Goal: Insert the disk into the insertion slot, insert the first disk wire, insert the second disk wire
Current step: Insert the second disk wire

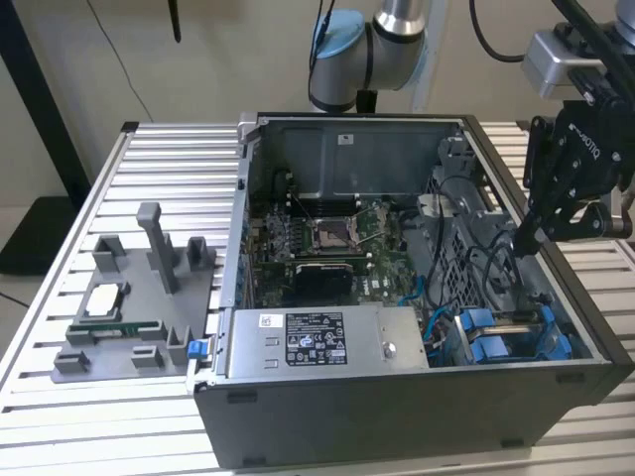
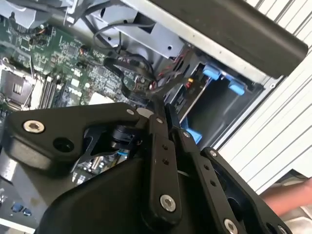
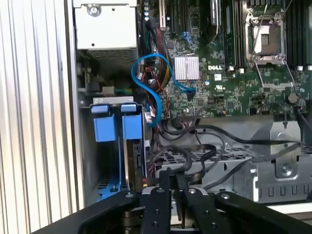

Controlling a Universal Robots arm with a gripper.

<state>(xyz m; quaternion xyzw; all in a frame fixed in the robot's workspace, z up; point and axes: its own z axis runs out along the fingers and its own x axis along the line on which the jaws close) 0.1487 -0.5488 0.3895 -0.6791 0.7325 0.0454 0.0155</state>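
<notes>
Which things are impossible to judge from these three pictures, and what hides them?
- Whether the gripper holds a wire: in both wrist views its own black links cover the tips.
- How deep the disk sits in the insertion slot: in the first wrist view, black cables and shadow cover the far end.
- The wire connectors: in the exterior view, too small among the cables.

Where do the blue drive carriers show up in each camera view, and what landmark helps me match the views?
Exterior view: the blue drive carriers sit in the near corner of the computer case, toward the exterior view's right.
Second wrist view: they sit just inside the case's dark side wall.
First wrist view: they stand side by side, next to the blue cable.
Shared landmark: the CPU socket.
</notes>
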